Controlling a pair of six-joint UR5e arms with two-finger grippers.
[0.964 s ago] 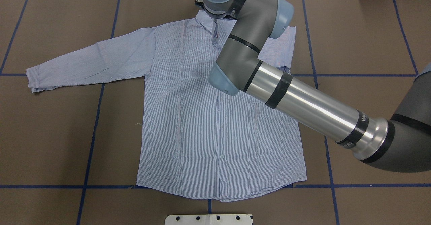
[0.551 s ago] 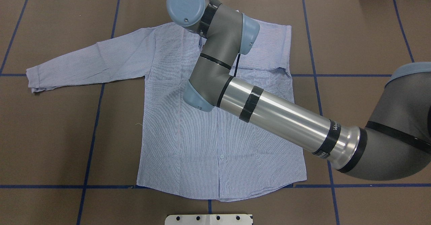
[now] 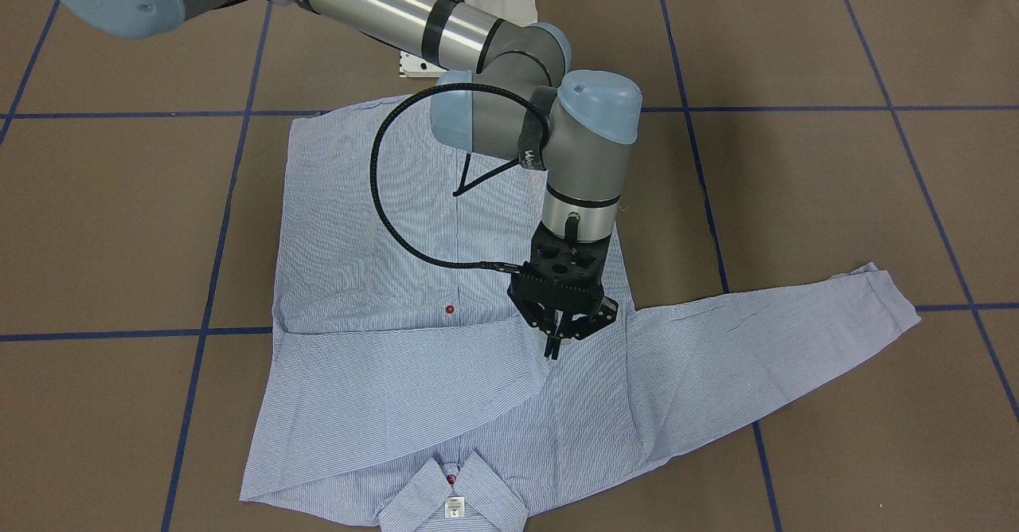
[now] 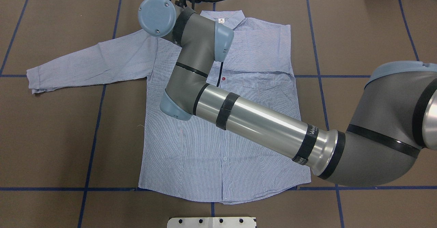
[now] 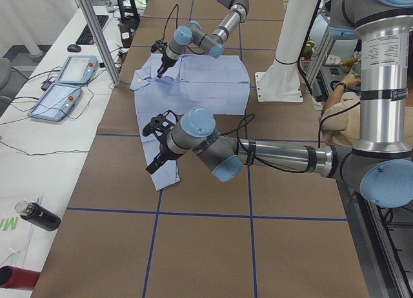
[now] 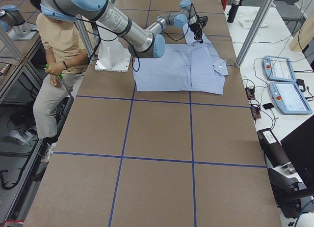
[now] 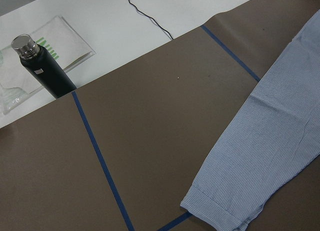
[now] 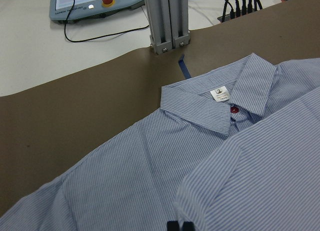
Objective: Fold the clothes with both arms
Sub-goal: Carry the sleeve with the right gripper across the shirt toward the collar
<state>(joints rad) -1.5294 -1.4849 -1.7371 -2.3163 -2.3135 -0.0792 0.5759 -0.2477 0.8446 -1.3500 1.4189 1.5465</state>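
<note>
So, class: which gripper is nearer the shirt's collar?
Right. The right gripper is at the folded sleeve's end, over the chest, near the collar; the left gripper hovers out by the other sleeve's cuff.

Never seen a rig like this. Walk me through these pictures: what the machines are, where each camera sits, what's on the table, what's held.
These are two robot arms with two-finger grippers, folding a striped shirt spread on a brown table. One camera looks down from behind the robot, one faces it across the table, two watch from the table's ends, one rides on each wrist. The right gripper is shut, pinching the end of one sleeve, which lies folded across the chest. The left gripper hangs near the cuff of the other sleeve; it is wide open. A person is beside the robot's base.
</note>
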